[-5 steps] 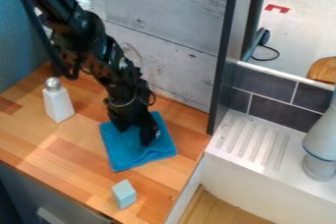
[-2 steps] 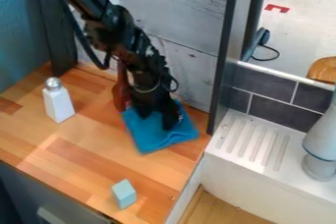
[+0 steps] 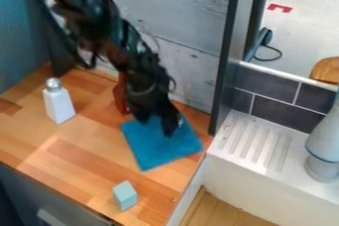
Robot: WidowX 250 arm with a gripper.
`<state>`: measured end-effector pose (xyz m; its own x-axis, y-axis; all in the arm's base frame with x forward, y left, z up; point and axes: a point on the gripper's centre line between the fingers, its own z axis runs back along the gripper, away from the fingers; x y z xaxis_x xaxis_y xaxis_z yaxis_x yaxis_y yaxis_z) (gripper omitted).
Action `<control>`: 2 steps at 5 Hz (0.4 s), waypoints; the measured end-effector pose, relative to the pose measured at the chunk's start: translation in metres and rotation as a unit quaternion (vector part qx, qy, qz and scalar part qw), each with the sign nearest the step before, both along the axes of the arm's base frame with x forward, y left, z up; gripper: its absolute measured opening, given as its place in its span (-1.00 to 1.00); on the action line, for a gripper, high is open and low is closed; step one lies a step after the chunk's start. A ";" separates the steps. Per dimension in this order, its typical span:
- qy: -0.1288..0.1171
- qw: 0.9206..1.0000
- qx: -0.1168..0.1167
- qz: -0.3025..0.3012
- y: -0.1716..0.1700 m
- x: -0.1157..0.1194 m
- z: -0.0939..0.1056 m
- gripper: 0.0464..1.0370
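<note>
This looks like a small kitchen, maybe a toy one. At 8 o'clock there is a wood counter [image 3: 86, 145], and at 9 o'clock a white shaker [image 3: 59, 105] with a shiny top stands on it. At 4 o'clock I see a white ledge [image 3: 268, 156] with long grooves, like the side of a sink. Dark tiles [image 3: 266, 84] run along the wall at 3 o'clock, and grey boards [image 3: 165, 7] are at 12 o'clock
</note>
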<state>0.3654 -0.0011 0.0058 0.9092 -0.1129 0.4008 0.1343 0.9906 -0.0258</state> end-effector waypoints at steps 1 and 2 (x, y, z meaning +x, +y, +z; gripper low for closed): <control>-0.071 0.997 -0.016 0.019 0.028 -0.018 0.057 0.93; -0.094 0.994 -0.044 0.024 0.056 -0.063 0.114 0.93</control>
<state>0.3022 0.0552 0.1196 0.8204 -0.0278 0.5710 0.0968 0.9912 -0.0908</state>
